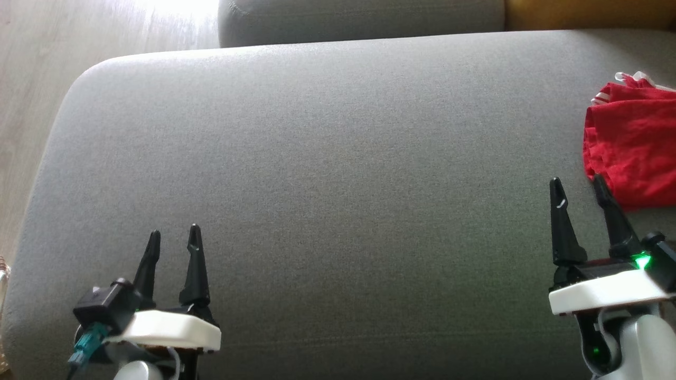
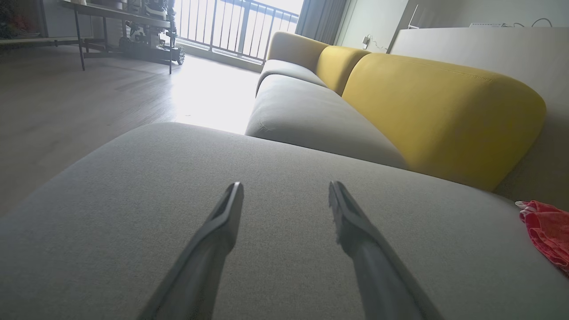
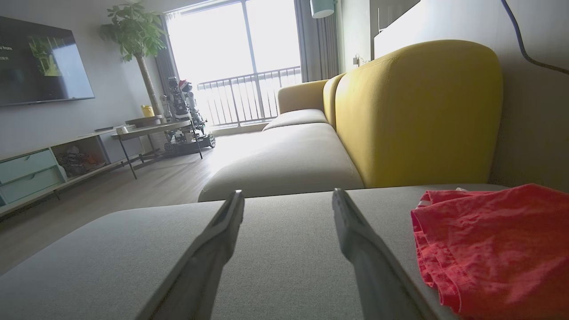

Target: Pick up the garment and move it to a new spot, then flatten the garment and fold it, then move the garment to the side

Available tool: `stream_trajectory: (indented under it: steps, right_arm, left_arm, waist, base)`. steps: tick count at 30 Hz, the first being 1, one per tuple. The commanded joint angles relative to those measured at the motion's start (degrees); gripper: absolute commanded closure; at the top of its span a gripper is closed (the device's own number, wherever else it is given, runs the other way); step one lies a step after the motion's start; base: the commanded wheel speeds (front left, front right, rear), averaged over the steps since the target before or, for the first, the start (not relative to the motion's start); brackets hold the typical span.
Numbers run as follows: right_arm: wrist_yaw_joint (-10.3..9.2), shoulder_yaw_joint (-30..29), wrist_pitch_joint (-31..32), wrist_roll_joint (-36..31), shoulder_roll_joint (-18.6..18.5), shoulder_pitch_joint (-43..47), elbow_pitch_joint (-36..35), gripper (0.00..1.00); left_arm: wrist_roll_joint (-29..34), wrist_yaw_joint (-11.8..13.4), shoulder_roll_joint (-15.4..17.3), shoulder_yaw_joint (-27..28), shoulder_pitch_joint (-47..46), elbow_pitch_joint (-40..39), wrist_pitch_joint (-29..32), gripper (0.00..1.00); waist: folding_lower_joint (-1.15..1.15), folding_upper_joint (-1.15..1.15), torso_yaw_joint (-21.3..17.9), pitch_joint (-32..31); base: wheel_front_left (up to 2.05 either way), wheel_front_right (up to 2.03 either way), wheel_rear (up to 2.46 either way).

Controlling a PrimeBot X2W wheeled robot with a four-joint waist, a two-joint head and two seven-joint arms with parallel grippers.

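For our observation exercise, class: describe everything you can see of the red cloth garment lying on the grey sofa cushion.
The red cloth garment looks like thin, slightly crinkled knit fabric with hemmed edges and white-striped trim at its far end. It lies loosely folded in layers on the grey fabric sofa cushion, at the right edge of the head view, which cuts it off. The open right gripper looks beside its near corner but is held well above, not touching it.

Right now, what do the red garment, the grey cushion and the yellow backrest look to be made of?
Red garment: thin soft cloth, probably cotton knit, matte; it creases and shows stitched hems. Grey cushion: woven upholstery fabric, matte, with a fine speckled weave. Yellow backrest: smooth padded upholstery, perhaps fabric; no weave can be made out.
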Motion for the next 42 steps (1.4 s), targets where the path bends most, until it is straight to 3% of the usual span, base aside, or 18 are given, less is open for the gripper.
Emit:
stream_trajectory:
  steps: [1, 12, 42]
  right_arm:
    - [-0.02, 1.6, -0.5, 0.1, -0.3, -1.3, -2.3, 0.00]
    - [-0.02, 2.6, -0.5, 1.1, -0.3, -1.3, -2.5, 0.00]
    - [-0.02, 2.9, -0.5, 1.2, -0.3, -1.3, -2.3, 0.00]
  left_arm:
    - [0.4, -0.3, 0.1, 2.4, -1.6, -2.2, -0.3, 0.00]
    - [0.0, 0.4, 0.1, 4.3, -1.0, -4.0, -0.3, 0.00]
    - [-5.1, -3.2, 0.1, 6.0, -0.6, -2.6, -0.3, 0.00]
  waist:
    - [0.01, 0.00, 0.0, 0.1]
    - [0.01, 0.00, -0.6, 0.1]
    - [0.01, 0.00, -1.0, -0.2]
  base:
    - [0.00, 0.00, 0.00]
    - [0.00, 0.00, 0.00]
    - [0.00, 0.00, 0.00]
